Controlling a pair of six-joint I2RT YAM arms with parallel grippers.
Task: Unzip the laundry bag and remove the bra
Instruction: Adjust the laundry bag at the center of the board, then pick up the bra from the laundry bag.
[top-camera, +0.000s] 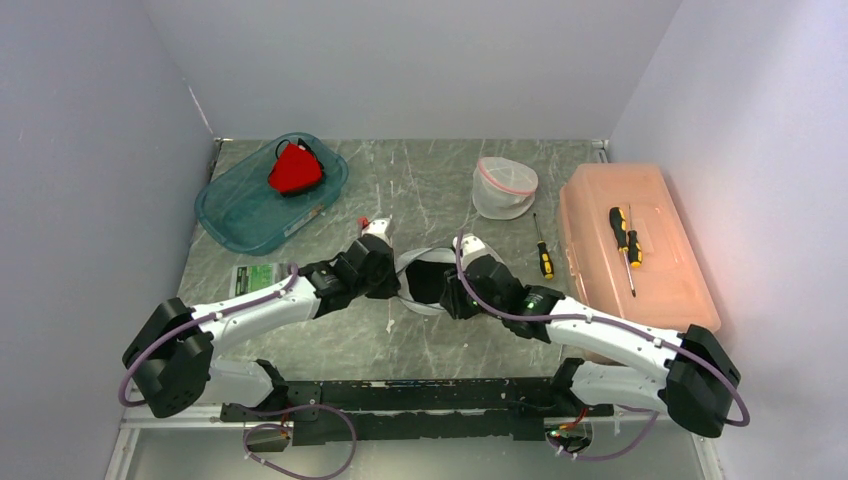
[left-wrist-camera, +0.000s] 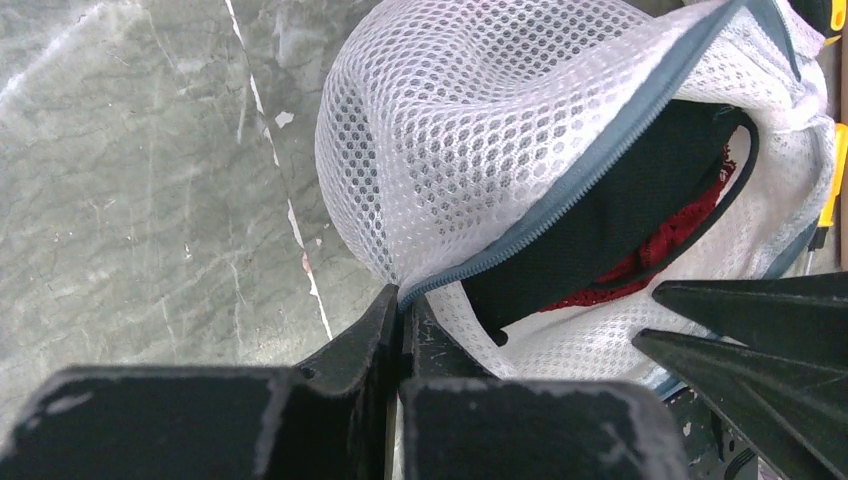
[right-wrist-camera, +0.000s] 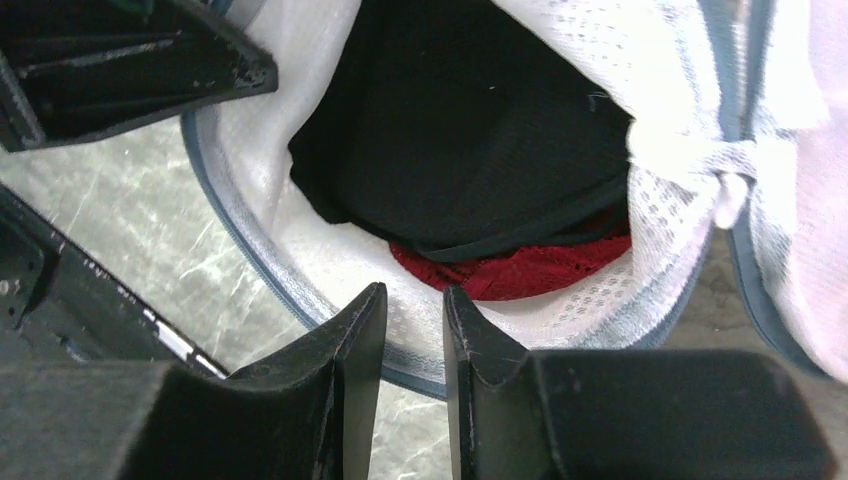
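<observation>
Left wrist: end effector (left-wrist-camera: 400, 303) tight on bag (left-wrist-camera: 450, 120)

Unzipped mesh laundry bag (left-wrist-camera: 450, 130), black-red bra (right-wrist-camera: 470, 130) inside

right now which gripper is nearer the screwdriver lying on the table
Right. The right gripper is at the edge of the laundry bag nearest the screwdriver; the left gripper is across the bag, farther off.

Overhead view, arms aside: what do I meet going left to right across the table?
Teal plastic tray → white mesh laundry bag → clear pink-rimmed tub → black-and-yellow screwdriver lying on the table → peach plastic lidded box.
</observation>
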